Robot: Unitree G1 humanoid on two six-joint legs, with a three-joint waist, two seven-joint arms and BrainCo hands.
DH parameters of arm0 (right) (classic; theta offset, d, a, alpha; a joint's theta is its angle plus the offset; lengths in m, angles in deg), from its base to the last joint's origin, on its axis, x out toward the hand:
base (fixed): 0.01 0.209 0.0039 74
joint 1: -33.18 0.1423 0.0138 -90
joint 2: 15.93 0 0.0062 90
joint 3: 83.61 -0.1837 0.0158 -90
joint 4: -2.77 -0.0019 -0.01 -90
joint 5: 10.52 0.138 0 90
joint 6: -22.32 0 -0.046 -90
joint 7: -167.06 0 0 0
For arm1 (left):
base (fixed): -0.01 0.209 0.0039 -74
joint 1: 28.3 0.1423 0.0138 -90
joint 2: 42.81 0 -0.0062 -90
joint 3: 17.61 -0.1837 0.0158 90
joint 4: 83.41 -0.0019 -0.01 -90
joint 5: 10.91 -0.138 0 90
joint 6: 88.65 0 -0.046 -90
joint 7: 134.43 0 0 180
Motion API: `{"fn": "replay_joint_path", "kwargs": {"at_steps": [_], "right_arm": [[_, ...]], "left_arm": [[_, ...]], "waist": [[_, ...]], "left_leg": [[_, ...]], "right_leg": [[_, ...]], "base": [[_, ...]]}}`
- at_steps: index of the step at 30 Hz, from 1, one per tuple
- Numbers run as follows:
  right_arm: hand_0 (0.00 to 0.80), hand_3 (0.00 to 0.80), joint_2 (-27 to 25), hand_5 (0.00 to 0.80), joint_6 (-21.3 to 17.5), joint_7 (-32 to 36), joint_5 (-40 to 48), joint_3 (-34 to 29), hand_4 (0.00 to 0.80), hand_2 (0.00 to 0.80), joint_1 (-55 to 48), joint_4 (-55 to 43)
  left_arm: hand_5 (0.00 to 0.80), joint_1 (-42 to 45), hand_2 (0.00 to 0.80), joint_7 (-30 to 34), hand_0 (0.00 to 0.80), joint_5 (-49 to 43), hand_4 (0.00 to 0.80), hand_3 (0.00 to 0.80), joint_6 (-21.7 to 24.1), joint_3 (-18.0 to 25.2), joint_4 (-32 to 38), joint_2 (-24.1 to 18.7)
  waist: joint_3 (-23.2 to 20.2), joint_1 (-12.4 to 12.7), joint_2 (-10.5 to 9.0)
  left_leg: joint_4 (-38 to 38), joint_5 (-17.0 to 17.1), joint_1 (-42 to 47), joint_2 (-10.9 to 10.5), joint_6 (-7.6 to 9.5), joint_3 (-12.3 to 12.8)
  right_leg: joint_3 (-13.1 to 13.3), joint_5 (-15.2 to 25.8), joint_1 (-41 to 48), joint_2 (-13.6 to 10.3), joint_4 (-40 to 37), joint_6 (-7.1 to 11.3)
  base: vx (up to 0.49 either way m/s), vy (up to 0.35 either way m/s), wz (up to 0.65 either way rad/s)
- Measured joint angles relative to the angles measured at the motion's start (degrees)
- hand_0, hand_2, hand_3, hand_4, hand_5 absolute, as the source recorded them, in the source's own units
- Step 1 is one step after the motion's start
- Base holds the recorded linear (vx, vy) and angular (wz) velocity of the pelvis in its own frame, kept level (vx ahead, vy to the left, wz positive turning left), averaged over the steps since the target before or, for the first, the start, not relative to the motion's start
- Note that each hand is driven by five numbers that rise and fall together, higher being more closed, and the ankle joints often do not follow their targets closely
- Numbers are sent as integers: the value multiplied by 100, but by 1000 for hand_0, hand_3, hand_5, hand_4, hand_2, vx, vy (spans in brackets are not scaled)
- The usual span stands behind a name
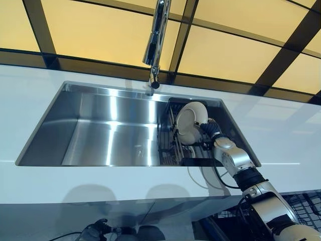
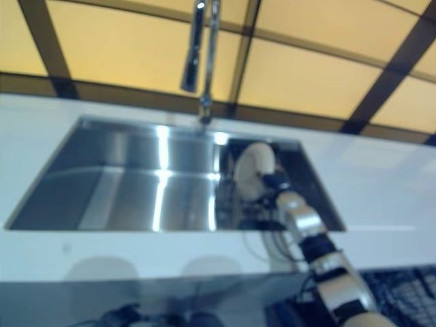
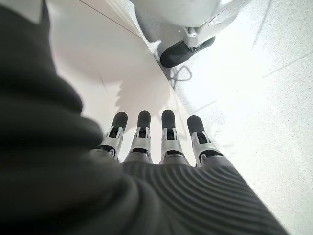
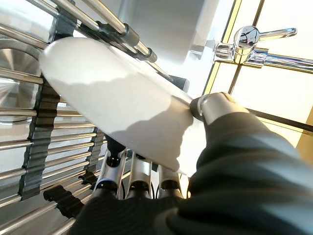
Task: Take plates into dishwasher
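A white plate [image 1: 190, 120] stands on edge in the dark wire rack [image 1: 170, 145] at the right end of the steel sink [image 1: 100, 130]. My right hand [image 1: 213, 131] reaches into the sink from the lower right and grips this plate. In the right wrist view the thumb [image 4: 215, 105] presses on the plate's [image 4: 112, 98] upper face near its rim, and the fingers [image 4: 139, 174] lie beneath it. The rack's bars [image 4: 39, 142] run behind the plate. My left hand [image 3: 164, 147] hangs low beside a white cabinet front, its fingers straight and holding nothing.
A chrome faucet [image 1: 155, 40] hangs over the sink's back edge, just left of the rack. White countertop [image 1: 281, 130] surrounds the sink. A dark wire basket [image 1: 306, 201] shows below the counter at the lower right. Yellow panels with dark frames back the counter.
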Motion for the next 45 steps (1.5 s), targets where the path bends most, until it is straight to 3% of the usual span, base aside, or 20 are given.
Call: {"fn": "replay_joint_path", "kwargs": {"at_steps": [8,13,22,26,28,33,36,41,45], "right_arm": [[800,800,-255,800,0,51,2,0,800,800,56,-93],[800,800,-968,800,1,51,99,-45,800,800,360,-675],[800,800,-2105,800,73,-358,1413,-231,800,800,1831,-462],[800,800,-2304,800,48,-504,1776,-230,800,800,2237,-142],[800,800,-2503,800,-8,-640,2017,-226,800,800,2597,19],[800,800,-2860,800,-166,-871,2575,-216,800,800,2899,213],[800,800,-2932,800,-218,-1058,2893,-218,800,800,2933,481],[800,800,-3540,800,-247,-1262,3047,-219,800,800,2930,830],[800,800,-4217,800,-283,-1281,2972,-226,800,800,2911,937]], "left_arm": [[0,31,0,0,0,-7,0,0,32,10,-51,2],[0,155,0,6,0,-29,0,0,141,74,-61,-54],[0,239,0,58,0,-63,0,0,284,69,-123,-237],[0,247,0,67,0,-63,0,0,346,63,-150,-276],[0,251,0,67,0,-63,0,0,354,59,-199,-334],[0,242,0,69,0,-59,0,0,356,51,-245,-386],[0,279,0,88,0,-59,0,0,359,35,-339,-462],[0,284,0,100,0,-58,0,0,357,-169,-336,-439],[0,333,0,213,0,-48,0,0,336,-294,-331,-384]], "waist": [[-5,8,-7],[-21,0,-31],[-173,-25,-253],[-220,-51,-321],[-275,-187,-397],[-320,-247,-460],[-424,-396,-584],[-440,-620,-538],[-554,-887,-439]], "left_leg": [[2,5,7,-5,3,-5],[2,3,-2,-18,-3,29],[0,-7,0,8,-86,242],[-1,-8,-2,44,-117,328],[0,26,-47,37,-164,363],[1,70,-90,60,-234,564],[6,107,-117,31,-310,704],[13,144,-107,228,-451,834],[22,119,-71,324,-545,1079]], "right_leg": [[0,0,0,9,-43,0],[3,1,59,56,-225,1],[19,16,188,170,-719,25],[97,14,185,210,-792,27],[174,8,185,231,-954,33],[313,-1,164,294,-1235,33],[464,-243,138,290,-1401,-25],[592,-282,71,472,-1429,-101],[852,-198,-43,609,-1426,-232]], "base": [[6,-20,0],[11,-51,-3],[6,-50,-13],[-7,-55,-14],[-22,-49,-10],[-28,-63,-21],[-21,-80,-24],[-13,-98,-17],[-25,-119,-30]]}}
